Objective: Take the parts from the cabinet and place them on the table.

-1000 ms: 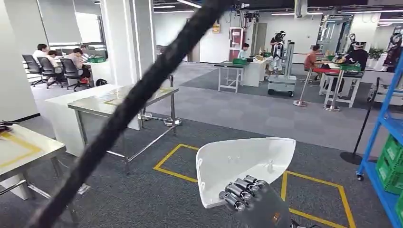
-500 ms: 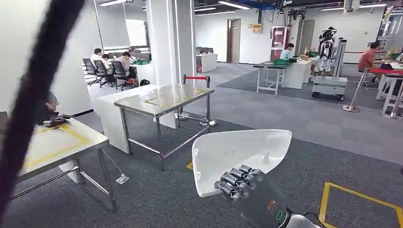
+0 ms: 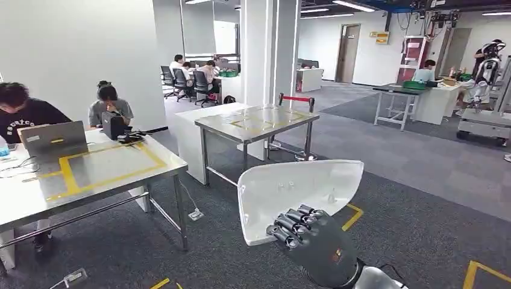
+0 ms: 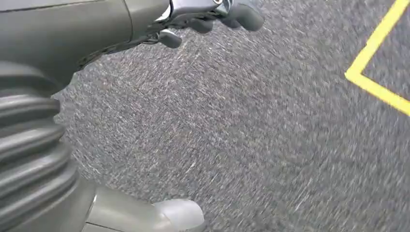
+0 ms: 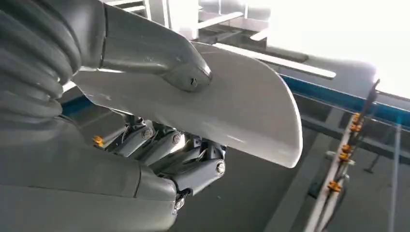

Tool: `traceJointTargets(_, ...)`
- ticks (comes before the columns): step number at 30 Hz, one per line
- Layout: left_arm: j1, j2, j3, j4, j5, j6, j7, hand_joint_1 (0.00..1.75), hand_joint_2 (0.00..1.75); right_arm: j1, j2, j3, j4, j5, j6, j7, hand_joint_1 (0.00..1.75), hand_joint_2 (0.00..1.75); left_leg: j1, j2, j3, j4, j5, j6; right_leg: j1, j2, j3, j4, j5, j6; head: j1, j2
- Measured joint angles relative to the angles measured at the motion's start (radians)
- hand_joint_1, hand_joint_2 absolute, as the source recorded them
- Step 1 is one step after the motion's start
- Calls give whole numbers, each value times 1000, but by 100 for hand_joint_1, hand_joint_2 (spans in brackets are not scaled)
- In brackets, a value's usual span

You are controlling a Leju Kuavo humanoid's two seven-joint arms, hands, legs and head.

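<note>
One white shell part [image 3: 299, 191] is gripped in the right hand [image 3: 313, 241], fingers [image 3: 288, 226] curled over its near edge, held above grey carpet beside a steel surface [image 3: 90, 174] marked with yellow tape, while the left hand [image 4: 203, 19] hangs empty, fingers apart.

The right hand [image 3: 310, 241] holds the part [image 3: 298, 195] low in the head view, fingers over its inner face and thumb behind it. Ahead on the left stands a table [image 3: 114, 180] — a laptop [image 3: 54, 137] at its far left edge. Beyond it, a second table [image 3: 256, 123].
</note>
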Motion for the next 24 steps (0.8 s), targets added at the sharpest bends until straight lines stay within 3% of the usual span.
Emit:
traceJointTargets(2, -3, 0, 0, 0, 0, 0, -1, 0, 175, 3, -2, 0, 17, 0, 1, -2, 161, 175, 0, -26, -1, 0, 1, 2, 0, 15, -80, 152, -53, 3, 1, 0)
traceJointTargets(3, -2, 0, 0, 0, 0, 0, 0, 0, 175, 4, -1, 0, 24, 0, 1, -3, 161, 175, 0, -38, -2, 2, 1, 2, 0, 15, -101, 182, -52, 3, 0, 0)
traceJointTargets(4, -2, 0, 1, 0, 0, -2, 0, 0, 175, 4, -2, 0, 29, -1, -1, -3, 161, 175, 0, -51, -2, 3, 1, 1, -1, 16, -98, 165, -29, 2, 1, 0)
traceJointTargets(6, -2, -1, 2, 0, 0, -3, 0, 0, 175, 3, -2, 0, 34, -3, -9, -5, 161, 175, 2, -79, -2, 6, 3, -2, -3, 26, -34, 26, 54, -4, 1, 0)
traceJointTargets(7, -2, -2, 2, 0, 0, -3, 0, 0, 175, 2, -2, 0, 37, -3, -12, -5, 161, 175, 3, -93, -3, 8, 5, -6, -5, 53, 13, -66, 92, -8, 1, 0)
traceJointTargets(8, -3, -3, 3, 0, 0, -4, 0, 0, 175, 1, -1, 0, 38, -3, -15, -5, 161, 175, 2, -102, -8, 9, 6, -14, -9, 103, 28, -104, 75, -10, 1, 0)
traceJointTargets(10, -4, -2, 5, -1, 0, -4, 1, 0, 175, 1, -1, 1, 40, -3, -18, -5, 161, 175, 2, -119, -17, 6, 11, -30, -3, 79, 25, -108, 80, -12, 0, 0)
traceJointTargets(11, -1, -2, 5, -1, 0, -7, 2, 0, 175, 1, 0, 1, 42, -3, -18, -4, 161, 175, 5, -131, -17, 0, 15, -38, 4, 72, 25, -108, 81, -17, 0, 0)
traceJointTargets(12, 1, -1, 6, -1, 0, -9, 3, 0, 175, 1, 1, 1, 42, -3, -20, 0, 161, 175, 6, -141, -27, -5, 19, -47, -1, 60, 31, -113, 86, -27, 0, 0)
traceJointTargets(13, 2, 0, 7, 0, -1, -10, 5, 0, 175, 1, 5, 2, 42, 1, -22, 6, 161, 175, 6, -111, -27, 3, 16, -48, -6, 45, 33, -123, 95, -36, -1, 0)
traceJointTargets(14, 0, -1, 7, 0, -1, -11, 8, 0, 175, 4, 6, 2, 42, 3, -24, 8, 161, 175, 0, -58, -39, 31, -9, -50, -5, 36, 34, -125, 97, -39, -5, 0)
traceJointTargets(15, -4, -1, 7, 0, -2, -11, 8, 0, 175, 5, 6, 2, 42, 5, -26, 10, 161, 175, 0, -27, -67, 91, -50, -53, -3, 23, 33, -125, 97, -47, -5, 0)
traceJointTargets(17, -7, -1, 7, 0, -3, -13, 10, 0, 175, 16, 5, 2, 44, 8, -27, 15, 161, 175, 1, -9, -131, 241, -120, -57, 1, -5, 32, -125, 96, -50, -5, 0)
traceJointTargets(18, -5, -1, 7, 0, -3, -14, 11, 0, 175, 22, 5, 2, 45, 10, -28, 16, 161, 175, 1, -7, -151, 291, -134, -58, 2, -18, 31, -125, 96, -50, -5, 0)
traceJointTargets(19, -4, -1, 7, 0, -3, -17, 13, 0, 175, 28, 5, 2, 45, 13, -28, 18, 161, 175, 1, -6, -149, 293, -125, -59, 2, -30, 31, -124, 95, -50, -5, 0)
traceJointTargets(21, -3, 0, 7, 0, -4, -18, 15, 0, 175, 32, 5, 2, 45, 16, -29, 22, 161, 175, 1, 5, -78, 171, -58, -56, 2, -55, 32, -122, 93, -48, -5, 0)
traceJointTargets(22, -4, 1, 7, 0, -4, -18, 15, 0, 175, 31, 5, 2, 45, 18, -31, 23, 161, 175, -1, 33, -24, 77, -23, -52, 3, -67, 33, -119, 90, -44, -5, 0)
traceJointTargets(23, -6, 1, 7, -1, -4, -18, 15, 0, 175, 32, 5, 1, 45, 18, -32, 23, 161, 175, -6, 87, 7, 12, -23, -43, 5, -76, 34, -117, 88, -40, -5, 0)
traceJointTargets(24, -9, 2, 7, -1, -4, -18, 16, 0, 175, 32, 3, 0, 45, 18, -34, 23, 161, 175, -11, 80, 13, 9, -22, -33, 13, -86, 33, -113, 82, -32, -5, 0)
